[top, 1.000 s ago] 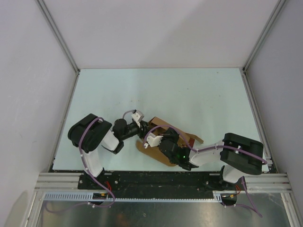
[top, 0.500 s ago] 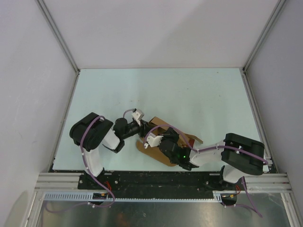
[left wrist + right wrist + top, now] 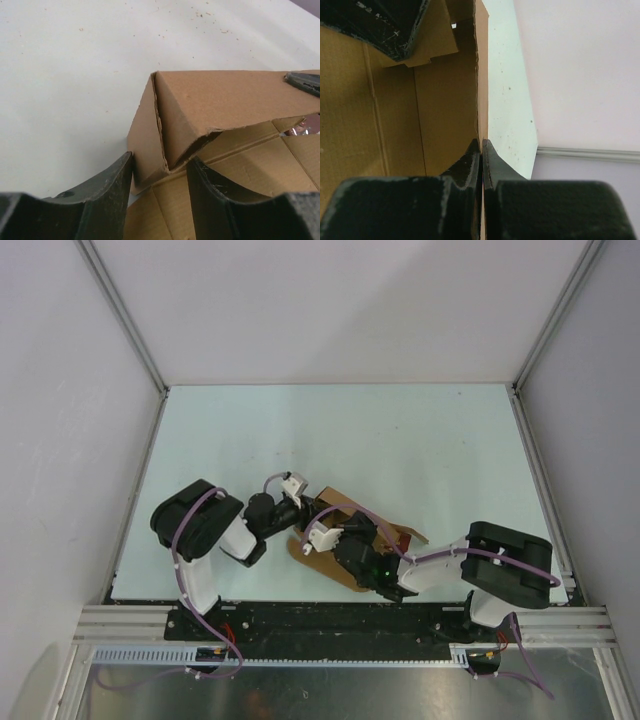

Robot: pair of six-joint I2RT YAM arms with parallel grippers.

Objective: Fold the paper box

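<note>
From above, the paper box [image 3: 335, 498], a plain brown kraft cardboard die-cut sheet partly raised into a shallow tray, lies on the pale greenish-white table [image 3: 400, 440]. It sits near the near edge and about midway between the two arm bases. The left gripper [image 3: 303, 520] reaches in from the left to the box's left end. The right gripper [image 3: 340, 532] comes from the right across the box, and its black body covers much of the cardboard. A brown tab pokes out on the box's right side.

In the left wrist view, a folded-up corner of the paper box [image 3: 225, 100] stands between the black fingers [image 3: 112, 195] of the left gripper [image 3: 160, 165]. The jaws are parted and straddle that corner. One finger lies just beside the outer wall, and a sliver of the box floor shows between the other finger and the fold. A long wall runs off to the right, where a dark fingertip [image 3: 305, 81] of the right gripper sits on its top edge. Bare table [image 3: 75, 75] lies beyond.

In the right wrist view, the right gripper [image 3: 481, 145] is clenched on the thin upright wall of the paper box [image 3: 445, 100], its black fingers [image 3: 467, 165] pressed together with the cardboard edge between them. The box floor spreads to the left. A black finger of the left gripper [image 3: 385, 25] shows at the upper left corner, and the table [image 3: 505, 100] lies to the right of the wall.
</note>
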